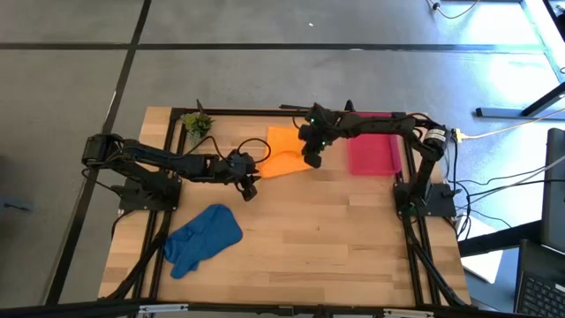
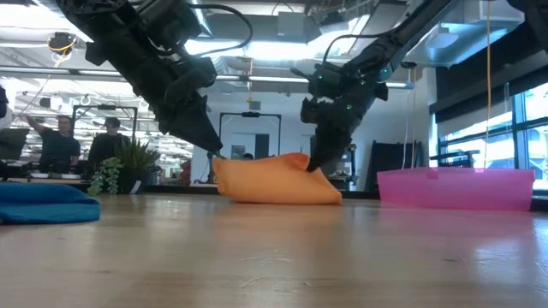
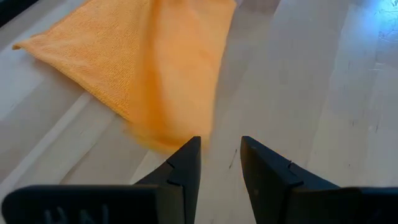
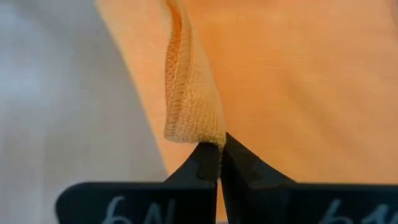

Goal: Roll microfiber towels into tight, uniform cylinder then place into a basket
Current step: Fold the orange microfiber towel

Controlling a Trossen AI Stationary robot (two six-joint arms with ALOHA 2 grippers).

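Now right fingers (image 4: 220, 152) on orange towel (image 4: 298, 81)

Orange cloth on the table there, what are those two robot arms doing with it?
They are handling a bright orange microfiber towel lying crumpled on the wooden table. The right claw is pinched shut on a fold of its edge. The left claw is open beside the towel, gripping nothing. A blue towel lies untouched, and the pink plastic basket has no towel in it.

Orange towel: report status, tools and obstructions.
Right tool shut on orange towel edge. Left tool open, empty, beside towel's corner. Blue towel unrolled, basket empty. Nothing in the way.
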